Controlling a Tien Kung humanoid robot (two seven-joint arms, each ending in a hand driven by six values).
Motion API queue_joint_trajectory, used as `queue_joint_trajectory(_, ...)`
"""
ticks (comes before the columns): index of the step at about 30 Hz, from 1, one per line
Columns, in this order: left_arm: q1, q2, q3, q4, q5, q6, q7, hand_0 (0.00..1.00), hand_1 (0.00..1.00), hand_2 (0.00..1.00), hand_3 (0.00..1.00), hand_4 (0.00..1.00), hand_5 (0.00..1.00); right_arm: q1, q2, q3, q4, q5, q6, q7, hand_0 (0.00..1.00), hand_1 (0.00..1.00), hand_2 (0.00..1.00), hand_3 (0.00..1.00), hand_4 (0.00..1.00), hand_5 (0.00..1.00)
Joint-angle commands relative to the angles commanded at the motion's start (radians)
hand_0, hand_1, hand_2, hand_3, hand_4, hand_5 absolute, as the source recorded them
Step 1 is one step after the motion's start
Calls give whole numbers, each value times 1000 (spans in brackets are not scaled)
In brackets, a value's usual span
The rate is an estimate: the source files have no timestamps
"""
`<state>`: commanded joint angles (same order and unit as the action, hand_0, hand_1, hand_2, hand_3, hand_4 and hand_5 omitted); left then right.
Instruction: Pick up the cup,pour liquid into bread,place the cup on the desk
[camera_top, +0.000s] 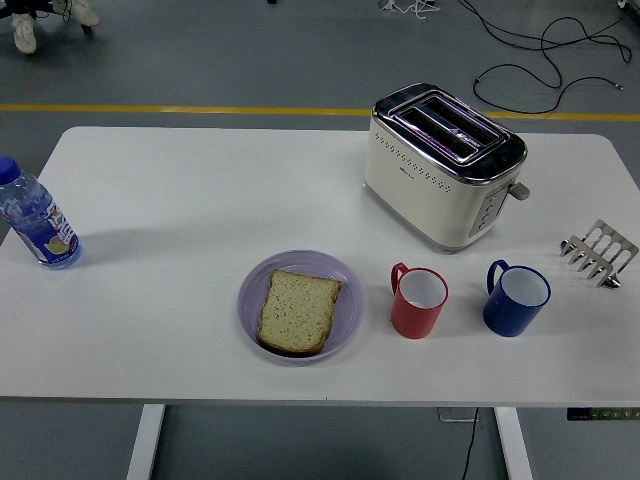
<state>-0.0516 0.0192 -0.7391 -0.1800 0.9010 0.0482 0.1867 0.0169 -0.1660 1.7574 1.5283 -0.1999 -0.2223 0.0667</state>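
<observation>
Red cup (418, 303) stands upright, handle pointing toward bread (298, 311).

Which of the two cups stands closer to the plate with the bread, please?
The red cup does: it stands just right of the purple plate holding the bread, while the blue cup stands farther right, beyond it.
</observation>
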Motion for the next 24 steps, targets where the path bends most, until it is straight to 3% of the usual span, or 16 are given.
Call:
queue_joint_trajectory(1,0,0,1,0,0,0,0,658,703,725,619,369,927,-3,-3,-5,6,-45,-15,3,659,630,664,617,482,31)
queue_joint_trajectory(3,-1,1,2,0,-4,1,-2,658,703,725,619,369,927,-12,-9,-21,16,-130,-71,12,659,630,664,617,482,31)
queue_joint_trajectory(6,-1,1,-1,0,-3,1,-3,658,703,725,619,369,927,-20,-13,-37,20,-253,-105,21,659,630,664,617,482,31)
queue_joint_trajectory(7,0,2,-6,0,2,0,-3,659,702,724,619,369,928,-23,-14,-46,17,-299,-109,23,669,649,686,685,643,2)
queue_joint_trajectory(12,-6,3,-4,0,2,0,-5,659,702,724,619,369,928,-36,-32,-94,-11,-498,-139,-10,669,649,686,685,643,2)
queue_joint_trajectory(13,-7,4,-3,0,2,0,-5,659,703,724,619,368,929,-39,-34,-101,-16,-544,-147,-18,829,787,876,922,930,66)
queue_joint_trajectory(17,-9,6,-3,0,-2,1,-7,659,703,724,619,368,929,-71,-44,-145,-45,-706,-204,-35,829,787,876,922,930,66)
queue_joint_trajectory(18,-11,6,-1,0,-4,1,-7,659,703,724,619,368,929,-79,-42,-153,-51,-752,-220,-31,829,787,876,922,930,66)
queue_joint_trajectory(19,-13,7,1,0,-5,2,-8,659,702,724,619,369,929,-84,-40,-159,-55,-797,-237,-27,894,841,931,998,953,53)
queue_joint_trajectory(24,-18,6,-6,0,3,3,-8,659,702,724,619,369,929,-110,-28,-212,-57,-1004,-303,5,894,841,931,998,953,53)
